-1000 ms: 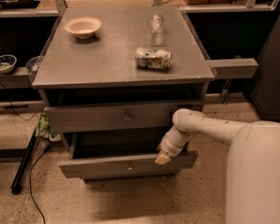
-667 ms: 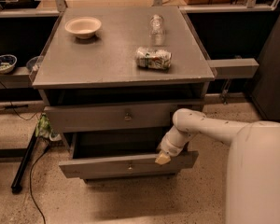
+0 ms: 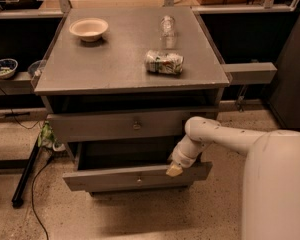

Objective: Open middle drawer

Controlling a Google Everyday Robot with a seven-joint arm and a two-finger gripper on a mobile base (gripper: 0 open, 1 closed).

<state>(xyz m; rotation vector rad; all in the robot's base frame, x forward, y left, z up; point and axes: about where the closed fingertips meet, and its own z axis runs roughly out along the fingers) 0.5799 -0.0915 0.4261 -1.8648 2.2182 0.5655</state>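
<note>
The grey wooden cabinet (image 3: 130, 69) stands in the centre of the camera view. Its middle drawer (image 3: 115, 178) is pulled out toward me, with a small round knob (image 3: 138, 177) on its flat front and a dark interior behind it. Above it sits the taller top drawer (image 3: 100, 126), only slightly out. My white arm reaches in from the right. The gripper (image 3: 174, 170) points down at the top edge of the middle drawer's front, near its right end, and touches or nearly touches that edge.
On the cabinet top are a beige bowl (image 3: 89, 29), a clear bottle (image 3: 167, 26) standing upright and a crushed can (image 3: 163, 62). A low shelf on the left holds a patterned bowl (image 3: 3, 67). A black pole (image 3: 26, 174) and cable lie on the floor at left.
</note>
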